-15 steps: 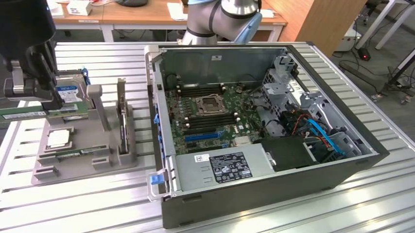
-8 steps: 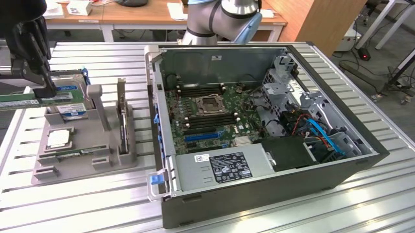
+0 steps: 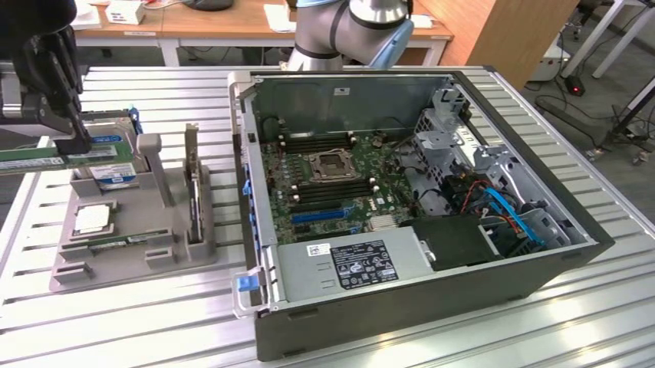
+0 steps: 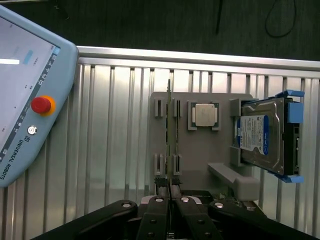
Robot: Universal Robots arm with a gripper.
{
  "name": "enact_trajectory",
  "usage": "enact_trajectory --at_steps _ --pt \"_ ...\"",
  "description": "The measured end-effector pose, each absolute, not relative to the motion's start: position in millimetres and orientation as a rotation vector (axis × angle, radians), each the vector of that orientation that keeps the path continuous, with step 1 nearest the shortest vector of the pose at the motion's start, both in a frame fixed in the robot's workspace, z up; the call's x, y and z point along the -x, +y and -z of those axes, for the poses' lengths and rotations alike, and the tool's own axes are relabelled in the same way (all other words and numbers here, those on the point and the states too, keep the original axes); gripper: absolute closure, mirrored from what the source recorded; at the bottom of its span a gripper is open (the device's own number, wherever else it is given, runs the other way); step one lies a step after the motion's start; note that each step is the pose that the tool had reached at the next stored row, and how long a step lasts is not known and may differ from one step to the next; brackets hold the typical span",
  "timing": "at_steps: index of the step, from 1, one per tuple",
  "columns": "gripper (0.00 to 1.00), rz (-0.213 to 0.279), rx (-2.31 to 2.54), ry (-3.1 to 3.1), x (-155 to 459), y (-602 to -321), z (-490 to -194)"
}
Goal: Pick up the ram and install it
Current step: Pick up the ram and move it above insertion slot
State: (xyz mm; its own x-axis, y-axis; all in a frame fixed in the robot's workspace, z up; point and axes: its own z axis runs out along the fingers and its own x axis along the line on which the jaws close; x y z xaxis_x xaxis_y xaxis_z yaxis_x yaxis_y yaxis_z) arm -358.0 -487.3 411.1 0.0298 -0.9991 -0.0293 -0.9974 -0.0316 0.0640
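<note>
Ribbed aluminium tabletop (image 3: pixel 123 322), bearing everything listed here. Open black desktop computer case (image 3: pixel 409 322) lying on its side, green motherboard (image 3: pixel 358 153) exposed, with long black memory slots (image 3: pixel 307 142) on either side of the processor socket. Silver-and-blue jointed robot arm (image 3: pixel 353 31), base behind the case. Pale blue teach pendant with a red stop button (image 4: pixel 25 100), lying on the tabletop beside the fixture. Grey moulded parts fixture (image 3: pixel 143 222) on the exterior view's left, well apart from the motherboard. Silver hard drive with a blue label and blue side rails (image 4: pixel 262 137), propped in its cradle on the fixture. Dark upright expansion card (image 3: pixel 192 176), standing on the side of the fixture nearest the case. Long thin green circuit-board ram stick (image 3: pixel 31 163), held level by its top edge above the fixture at the exterior view's left; it appears clear of its grey holding slots. Square silver processor chip (image 4: pixel 205 115), seated in the fixture. Black fingers (image 4: pixel 181 196), pressed together on the ram stick, which the wrist view shows edge-on. Handling judgement: keep the grip on the bare top edge, hold the stick level with its contact edge down, and carry it high enough to clear the expansion card and the case wall.
</note>
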Motion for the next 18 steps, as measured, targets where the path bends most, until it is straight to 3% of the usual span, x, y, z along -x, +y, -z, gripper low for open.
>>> enact_trajectory --at_steps 18 --pt "0.89 0.102 -2.236 -2.168 316.7 -487.3 -411.0"
